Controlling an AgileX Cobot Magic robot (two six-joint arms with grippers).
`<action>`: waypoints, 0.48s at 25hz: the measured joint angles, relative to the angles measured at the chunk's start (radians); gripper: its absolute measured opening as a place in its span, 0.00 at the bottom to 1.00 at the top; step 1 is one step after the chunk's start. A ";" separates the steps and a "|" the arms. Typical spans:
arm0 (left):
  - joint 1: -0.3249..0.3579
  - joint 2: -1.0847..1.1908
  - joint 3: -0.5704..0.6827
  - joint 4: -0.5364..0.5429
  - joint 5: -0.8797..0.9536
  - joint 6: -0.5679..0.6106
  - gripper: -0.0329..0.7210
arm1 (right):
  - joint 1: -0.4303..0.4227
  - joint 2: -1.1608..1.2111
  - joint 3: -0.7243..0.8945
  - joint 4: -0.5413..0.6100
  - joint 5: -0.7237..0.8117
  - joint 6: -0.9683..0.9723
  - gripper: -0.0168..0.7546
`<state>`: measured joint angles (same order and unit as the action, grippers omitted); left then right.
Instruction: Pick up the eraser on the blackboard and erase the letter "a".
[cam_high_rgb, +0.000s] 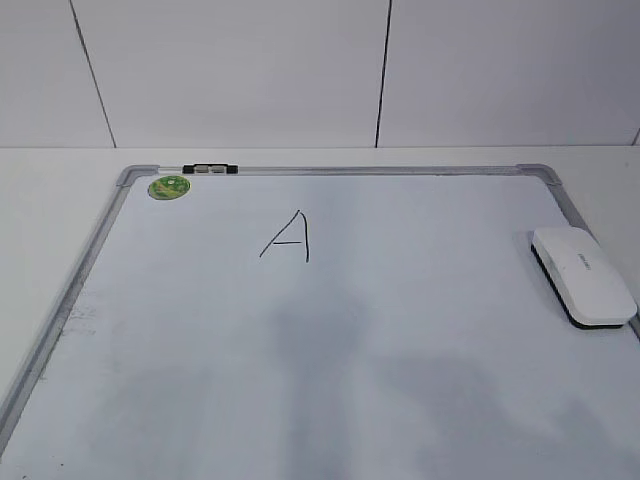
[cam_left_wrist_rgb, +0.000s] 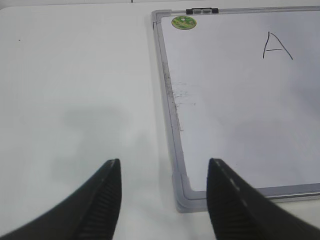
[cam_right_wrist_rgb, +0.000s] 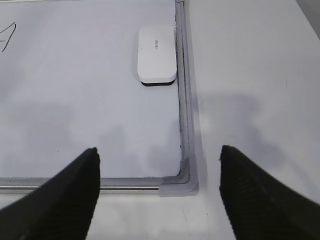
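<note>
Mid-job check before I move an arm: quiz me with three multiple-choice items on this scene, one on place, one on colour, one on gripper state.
1. The white oblong plastic eraser lies:
A. by the board's right frame
B. beside the magnet
C. off the board

2. The small round magnet is:
A. red
B. green
C. blue

3. The black right gripper is:
A. shut on the eraser
B. shut, empty
C. open, empty

Answers: 1 A, it sits against the right edge of the large white dry-erase board. 2 B, green in the top-left corner. 3 C, its jaws stand wide apart, short of the eraser.

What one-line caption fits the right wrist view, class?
Open right gripper hovers over the whiteboard's near corner, the white eraser lying ahead beside the frame.
</note>
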<state>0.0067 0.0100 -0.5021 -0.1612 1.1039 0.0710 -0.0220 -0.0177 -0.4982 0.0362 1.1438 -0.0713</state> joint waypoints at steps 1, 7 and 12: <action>0.000 0.000 0.000 0.000 0.000 0.000 0.59 | 0.000 0.000 0.000 0.000 0.000 0.000 0.79; 0.000 0.000 0.000 0.000 0.000 0.000 0.59 | 0.000 0.000 0.000 0.000 0.000 0.000 0.79; 0.000 0.000 0.000 0.000 0.000 0.000 0.59 | 0.000 0.000 0.000 0.000 0.000 0.000 0.79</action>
